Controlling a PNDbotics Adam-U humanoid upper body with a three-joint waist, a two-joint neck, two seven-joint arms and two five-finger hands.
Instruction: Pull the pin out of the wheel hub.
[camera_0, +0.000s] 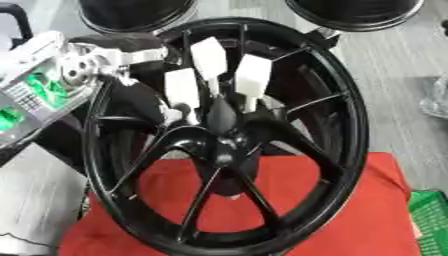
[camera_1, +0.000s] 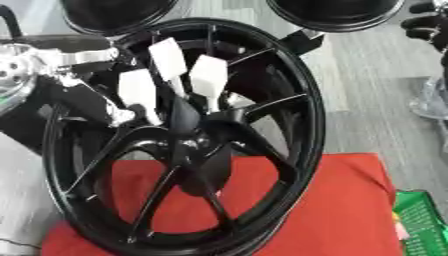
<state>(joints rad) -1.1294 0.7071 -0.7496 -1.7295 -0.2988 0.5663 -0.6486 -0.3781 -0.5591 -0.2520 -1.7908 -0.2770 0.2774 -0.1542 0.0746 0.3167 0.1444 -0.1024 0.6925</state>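
Reaching from the left, the left hand (camera_0: 188, 95) sets its fingers (camera_0: 254, 77) at the leftmost white block.

Glossy black metal wheel hub (camera_0: 289, 100) on matt red cloth (camera_0: 350, 210); black and silver fingers (camera_0: 208, 57).

We can't make out the pin: the wheel hub (camera_0: 229, 145) centre is dark, blurred. Can't tell if the left hand's fingertips (camera_1: 208, 75) touch anything. Left arm cut off at upper left edge. Wheel rim (camera_0: 350, 125) clipped at frame bottom. Dark shape (camera_1: 427, 25) at upper right edge of right eye view, unidentifiable
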